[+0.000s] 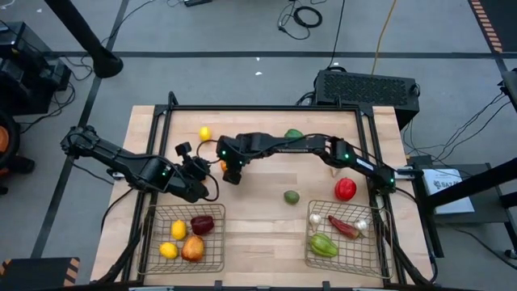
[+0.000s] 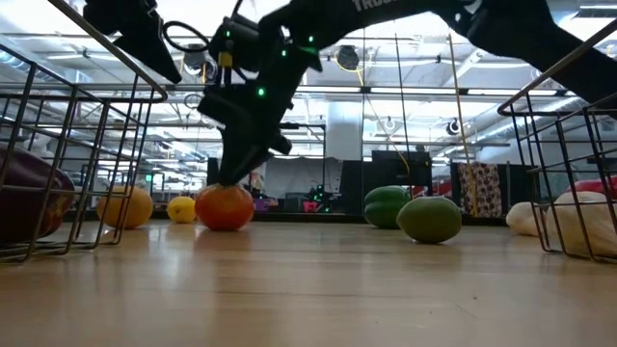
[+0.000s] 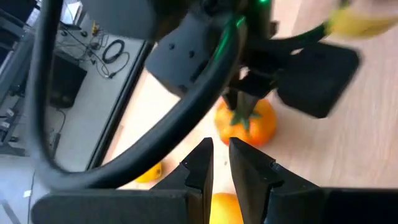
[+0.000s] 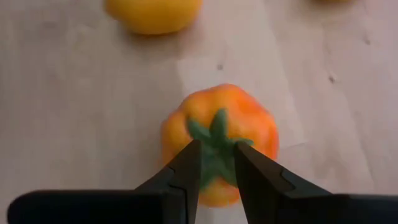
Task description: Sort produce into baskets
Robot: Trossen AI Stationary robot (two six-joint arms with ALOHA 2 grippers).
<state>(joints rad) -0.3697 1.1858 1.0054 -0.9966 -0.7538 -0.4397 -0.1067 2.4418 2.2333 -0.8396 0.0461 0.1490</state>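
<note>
Pale wooden table (image 1: 258, 234) runs open through the middle of the high view, between two baskets (image 1: 182, 239) at lower left and lower right. Right gripper (image 4: 216, 163) stands at centre frame — fingers narrowed onto the green stem of an orange pepper-like piece (image 4: 219, 140), glossy, ribbed. Left gripper (image 3: 214, 167), just beside it, is nearly closed and empty — a yellow lemon (image 1: 205, 133) lies nearby

Pale matt wood surface (image 4: 74, 112) under me, smooth orange plastic-looking pepper (image 4: 249, 121), thin dark metal wire baskets (image 1: 153, 242), my jaws matt black.
</note>
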